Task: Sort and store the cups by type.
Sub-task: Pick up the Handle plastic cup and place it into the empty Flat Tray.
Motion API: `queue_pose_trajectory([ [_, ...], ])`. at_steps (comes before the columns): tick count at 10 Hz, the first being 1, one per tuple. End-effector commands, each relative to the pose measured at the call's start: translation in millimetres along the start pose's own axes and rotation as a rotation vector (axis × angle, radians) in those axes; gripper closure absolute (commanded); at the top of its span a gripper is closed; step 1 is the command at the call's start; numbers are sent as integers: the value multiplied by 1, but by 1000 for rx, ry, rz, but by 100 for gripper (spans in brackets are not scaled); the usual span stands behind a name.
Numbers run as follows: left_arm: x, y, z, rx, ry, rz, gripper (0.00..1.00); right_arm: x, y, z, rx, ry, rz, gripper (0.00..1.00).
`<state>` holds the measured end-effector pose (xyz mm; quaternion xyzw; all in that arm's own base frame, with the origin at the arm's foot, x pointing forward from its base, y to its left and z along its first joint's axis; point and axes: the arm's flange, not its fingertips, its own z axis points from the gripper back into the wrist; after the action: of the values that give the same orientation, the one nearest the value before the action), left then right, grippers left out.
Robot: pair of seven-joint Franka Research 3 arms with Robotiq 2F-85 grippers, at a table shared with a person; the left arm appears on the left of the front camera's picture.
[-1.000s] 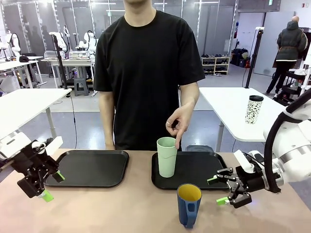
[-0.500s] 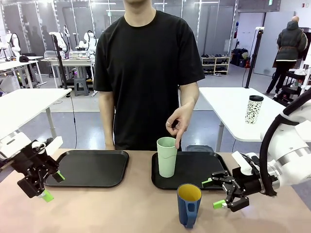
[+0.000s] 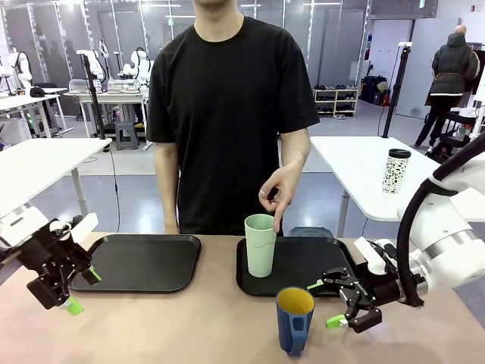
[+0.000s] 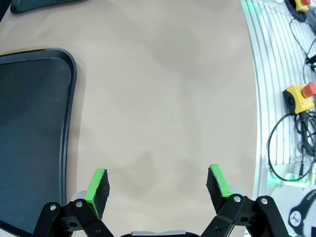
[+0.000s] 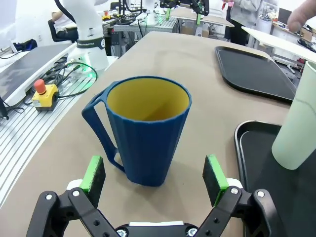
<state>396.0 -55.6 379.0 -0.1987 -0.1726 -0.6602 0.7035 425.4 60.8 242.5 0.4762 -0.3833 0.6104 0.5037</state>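
Observation:
A dark blue mug [image 3: 295, 320] with a yellow inside stands upright on the bare table near the front edge; in the right wrist view the mug [image 5: 145, 132] fills the middle with its handle to the picture's left. My right gripper [image 3: 328, 304] is open just right of it, its fingers level with the mug and apart from it; the right gripper [image 5: 154, 178] frames the mug without touching. A tall pale green tumbler [image 3: 260, 244] stands on the right black tray [image 3: 326, 262]. The person's hand [image 3: 278, 193] hangs by its rim. My left gripper [image 3: 82, 291] is open at the far left, over bare table [image 4: 158, 182].
A second black tray [image 3: 140, 262] lies at the left with nothing on it; its edge [image 4: 66, 123] shows in the left wrist view. The person stands at the far side. A speckled travel cup [image 3: 395, 171] stands on another table behind. Cables and an emergency stop button [image 5: 41, 94] lie past the table's edge.
My right gripper has slid left toward the blue mug, still open. The left arm, the tumbler and the person's hand have not moved.

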Motion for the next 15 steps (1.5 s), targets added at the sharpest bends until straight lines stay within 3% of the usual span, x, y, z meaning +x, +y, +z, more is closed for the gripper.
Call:
queue_pose_trajectory([
  [1,-1,0,-3,17,-4,0,0,-1,5,-13,8,-5,38,0],
  [15,-1,0,-3,17,-4,0,0,-16,-7,-62,111,-80,24,0],
])
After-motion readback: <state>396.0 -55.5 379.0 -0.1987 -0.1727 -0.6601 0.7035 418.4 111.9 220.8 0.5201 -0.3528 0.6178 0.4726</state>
